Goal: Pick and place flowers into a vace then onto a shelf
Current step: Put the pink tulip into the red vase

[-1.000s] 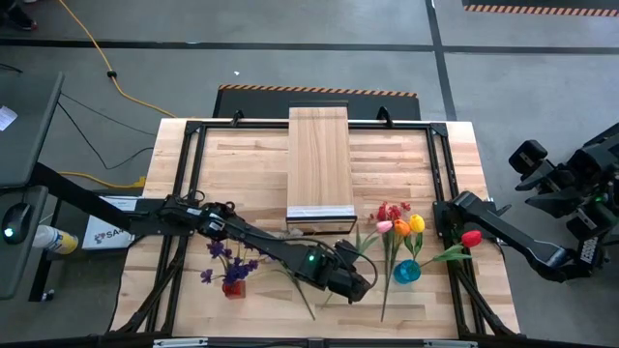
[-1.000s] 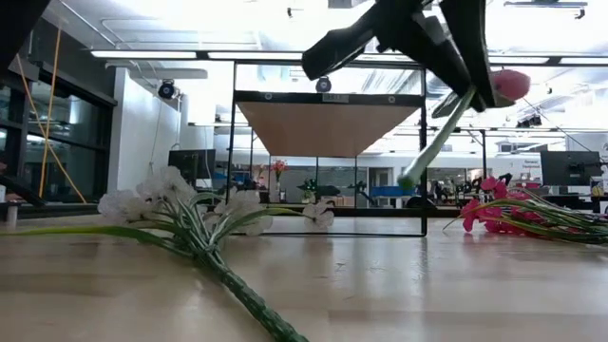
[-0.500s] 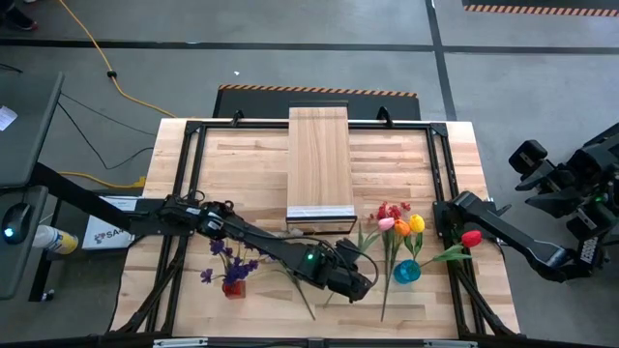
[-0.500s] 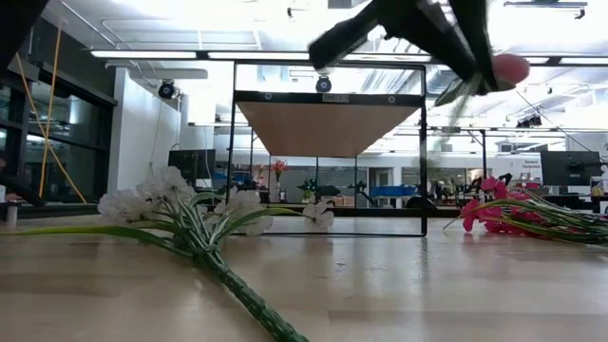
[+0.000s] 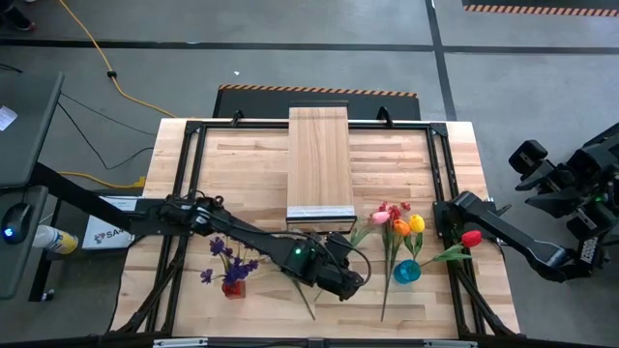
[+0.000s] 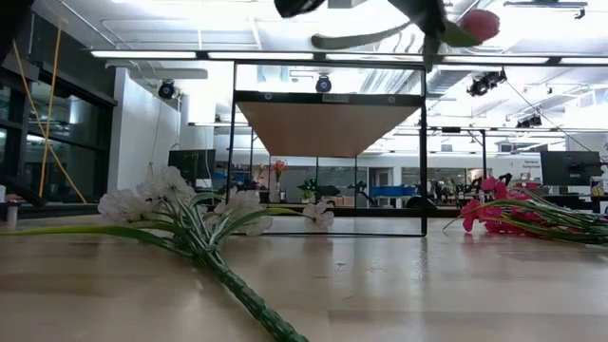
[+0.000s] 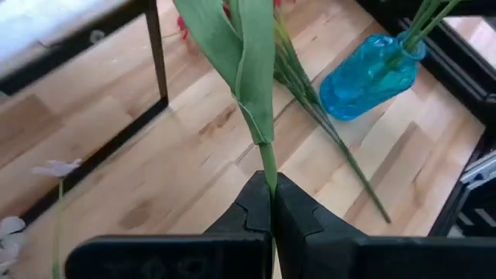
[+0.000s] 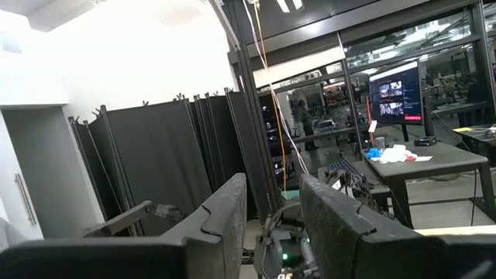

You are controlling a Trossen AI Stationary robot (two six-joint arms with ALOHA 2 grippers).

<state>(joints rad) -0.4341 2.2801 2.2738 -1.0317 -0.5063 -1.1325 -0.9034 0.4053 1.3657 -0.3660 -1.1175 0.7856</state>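
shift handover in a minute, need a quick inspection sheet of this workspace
surface: slatted wooden table, shelf in its far half
job's things: pink tulip lifted by its stem; blue vase with tulips; red vase with purple sprays; white spray lying flat; shelf bare
clutter: nothing seen
grippers: left pincer shut on the tulip stem near table centre; right pincer open, parked off the table's right edge
cables: yellow cord on the floor
surroundings: desk with a mouse at left
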